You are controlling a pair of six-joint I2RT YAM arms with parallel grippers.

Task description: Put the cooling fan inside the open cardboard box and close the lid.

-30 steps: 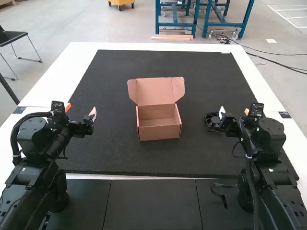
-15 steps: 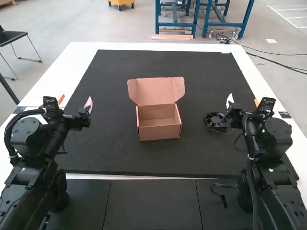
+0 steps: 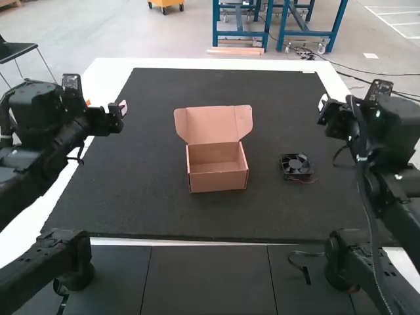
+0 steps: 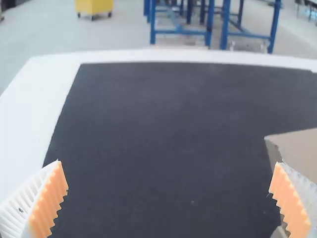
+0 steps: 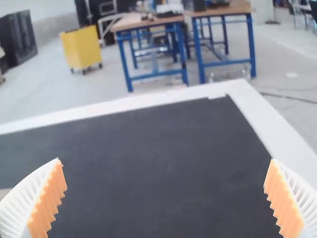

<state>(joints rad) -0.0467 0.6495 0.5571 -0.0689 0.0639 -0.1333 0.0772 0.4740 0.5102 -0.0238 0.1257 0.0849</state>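
Along the near edge, the black mat ends in a straight line just short of the table's front, and a broad bare strip of it lies between that edge and the cardboard box. The box stands upright near the mat's middle, plain brown, its lid tipped up and back with small flaps at its corners, its inside open to the top. To the box's right and apart from it, the cooling fan lies flat on the mat, a small black square frame with round blades and a thin reddish wire at its near side. Open mat runs on both sides of the pair. The left gripper hangs above the mat's left edge, and the right gripper hangs above its right edge, beyond the fan. Each has white ribbed fingers with orange pads spread wide apart. Farther on, bare mat reaches the white table border at the far side.
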